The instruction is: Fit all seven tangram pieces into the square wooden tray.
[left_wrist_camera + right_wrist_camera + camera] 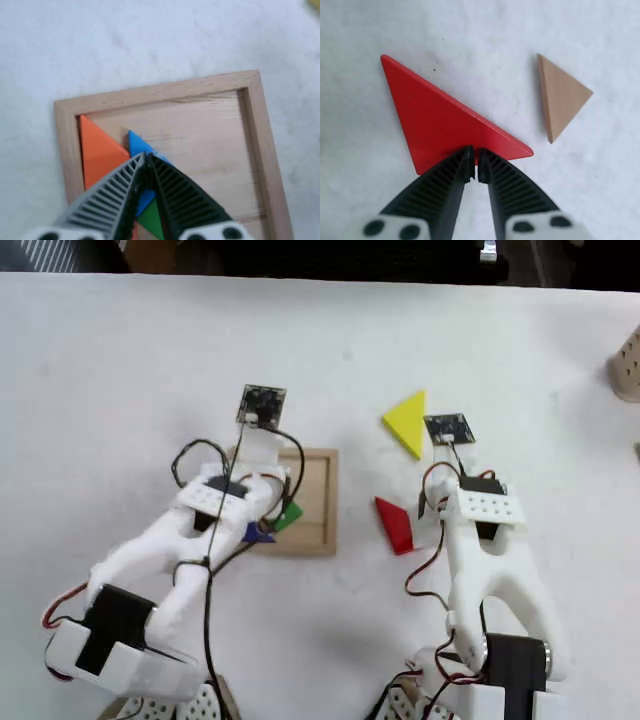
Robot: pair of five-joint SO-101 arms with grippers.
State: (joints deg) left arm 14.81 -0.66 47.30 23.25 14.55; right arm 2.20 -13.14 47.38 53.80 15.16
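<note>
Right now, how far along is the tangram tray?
Done: orange triangle, blue piece and green piece lie in the square wooden tray. In hand: left gripper above blue; right gripper by the red triangle. To go: red, yellow triangle, plain wooden triangle.

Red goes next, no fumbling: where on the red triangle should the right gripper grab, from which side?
Probably bring the right gripper straight down across the pointed corner nearest the wooden triangle. The red triangle lies flat on the table, so only its thin edges offer purchase, and its middle looks too wide to span.
</note>
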